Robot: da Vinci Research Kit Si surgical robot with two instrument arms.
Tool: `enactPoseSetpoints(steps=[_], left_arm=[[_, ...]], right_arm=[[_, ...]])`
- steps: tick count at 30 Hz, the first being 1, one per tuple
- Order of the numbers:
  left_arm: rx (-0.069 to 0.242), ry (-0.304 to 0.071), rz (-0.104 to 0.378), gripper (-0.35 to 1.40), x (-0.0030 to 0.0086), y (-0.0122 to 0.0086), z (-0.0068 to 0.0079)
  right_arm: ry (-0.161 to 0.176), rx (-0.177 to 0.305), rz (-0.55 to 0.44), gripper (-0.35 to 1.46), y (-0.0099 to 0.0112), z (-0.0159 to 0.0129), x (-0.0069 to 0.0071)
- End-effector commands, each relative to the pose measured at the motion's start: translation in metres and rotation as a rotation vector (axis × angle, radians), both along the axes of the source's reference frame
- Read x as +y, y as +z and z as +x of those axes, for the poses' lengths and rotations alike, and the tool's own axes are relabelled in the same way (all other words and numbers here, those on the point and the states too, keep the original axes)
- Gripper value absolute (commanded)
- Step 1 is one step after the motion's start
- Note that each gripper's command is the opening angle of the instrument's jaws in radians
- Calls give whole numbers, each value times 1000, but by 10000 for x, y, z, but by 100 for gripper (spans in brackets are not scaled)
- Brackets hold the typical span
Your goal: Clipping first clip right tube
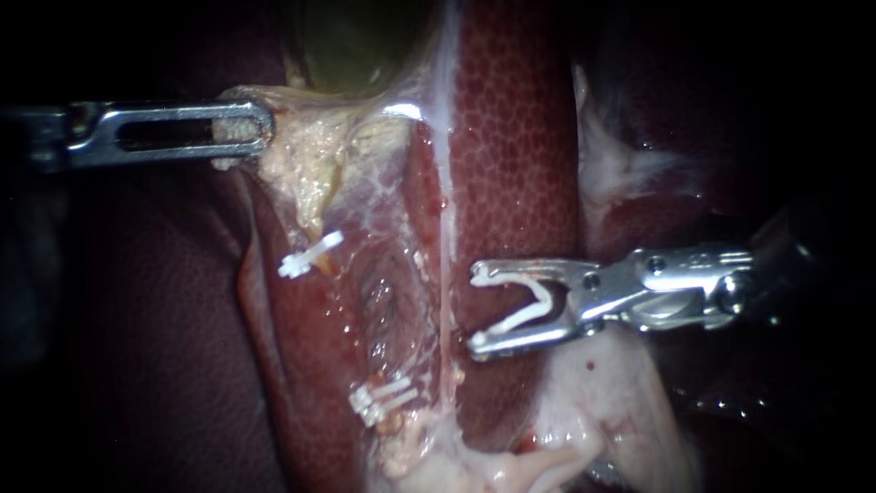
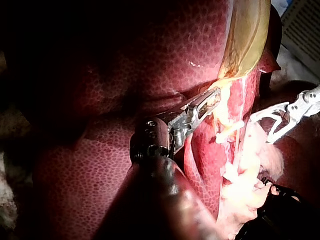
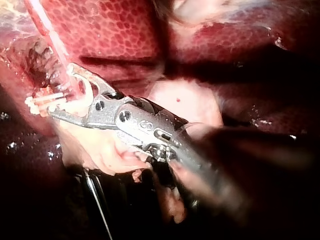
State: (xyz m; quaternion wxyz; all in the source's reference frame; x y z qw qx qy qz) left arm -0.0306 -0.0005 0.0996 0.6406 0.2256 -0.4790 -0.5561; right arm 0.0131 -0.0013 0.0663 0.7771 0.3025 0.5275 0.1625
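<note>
Right instrument [image 1: 474, 309] jaws stand wide, an open white clip [image 1: 513, 318] seated against both, tips just beside the right tube [image 1: 446, 246]. Left instrument [image 1: 263, 128] jaws clamp pale tissue [image 1: 310, 173] under the gallbladder [image 1: 347, 55].

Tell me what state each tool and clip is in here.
Left instrument: jaws shut on pale tissue.
Right instrument: jaws spread, holding the loaded clip.
Loaded clip: open, around nothing.
Upper clip: closed on tissue.
Lower clips: closed, side by side.
</note>
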Motion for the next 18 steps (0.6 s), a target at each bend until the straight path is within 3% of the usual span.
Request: enactPoseSetpoints(steps=[1,10,18], left_arm=[[0,0,0,-30,0,0,0],[0,0,-1,-30,-1,1,0],[1,0,-1,-30,-2,1,0]], right_arm=[[-7,-4,9,60,9,3,-5],[-30,-25,60,59,58,30,-32],[-42,-11,126,57,74,48,-45]])
